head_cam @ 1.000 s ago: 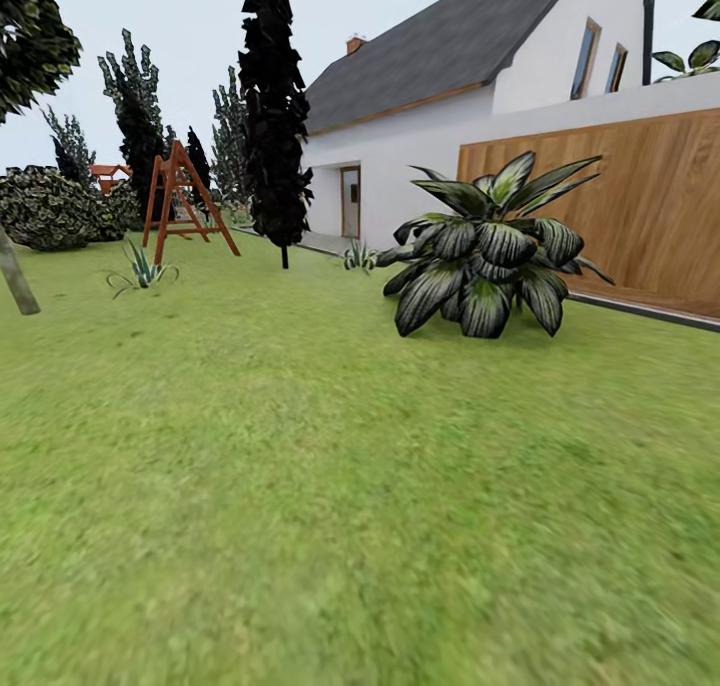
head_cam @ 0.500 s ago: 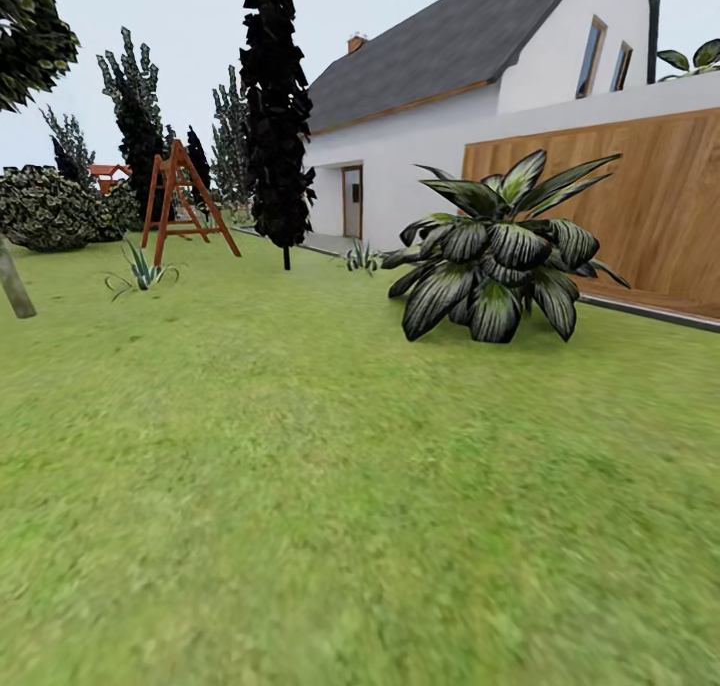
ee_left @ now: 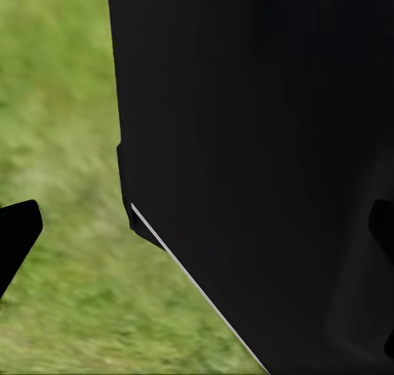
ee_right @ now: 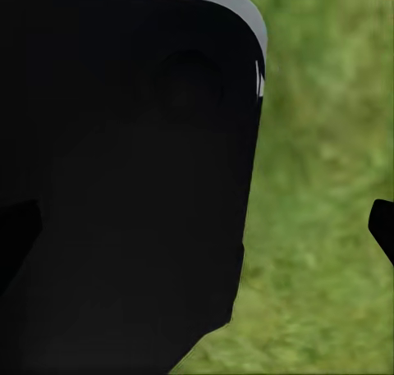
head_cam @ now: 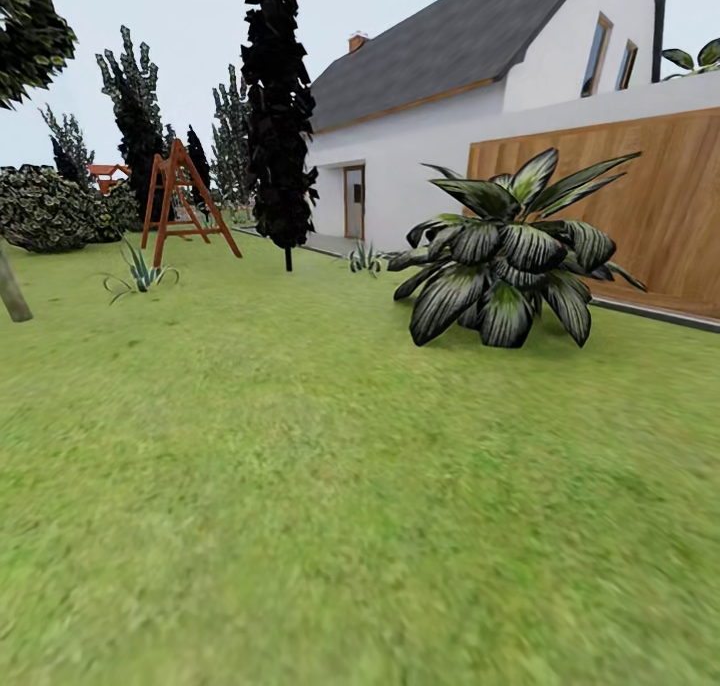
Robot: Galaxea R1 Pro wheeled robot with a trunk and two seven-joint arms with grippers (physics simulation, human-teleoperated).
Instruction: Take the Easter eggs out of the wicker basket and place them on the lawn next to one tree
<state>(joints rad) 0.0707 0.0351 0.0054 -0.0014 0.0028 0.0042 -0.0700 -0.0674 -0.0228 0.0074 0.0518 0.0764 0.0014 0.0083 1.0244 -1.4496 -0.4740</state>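
Left pincer [ee_left: 197, 227] shows as a dark fingertip [ee_left: 16, 240] at one edge of its wrist view and another at the opposite edge, set wide apart and holding nothing, with a black body panel [ee_left: 263, 145] between them and the lawn [ee_left: 57, 104] beyond. Right pincer [ee_right: 201, 231] looks the same: one fingertip [ee_right: 382, 227] against grass, the other dim against a black panel [ee_right: 123, 186], spread wide and empty. From the head camera the lawn runs ahead to a striped broad-leaved plant [head_cam: 510, 256], a wooden fence [head_cam: 650, 196], a white house [head_cam: 470, 96], a dark cypress [head_cam: 278, 116], a wooden swing frame [head_cam: 180, 201] and a hedge [head_cam: 50, 208]; a grey leaning tree [head_cam: 12, 291] stands at the far left edge.
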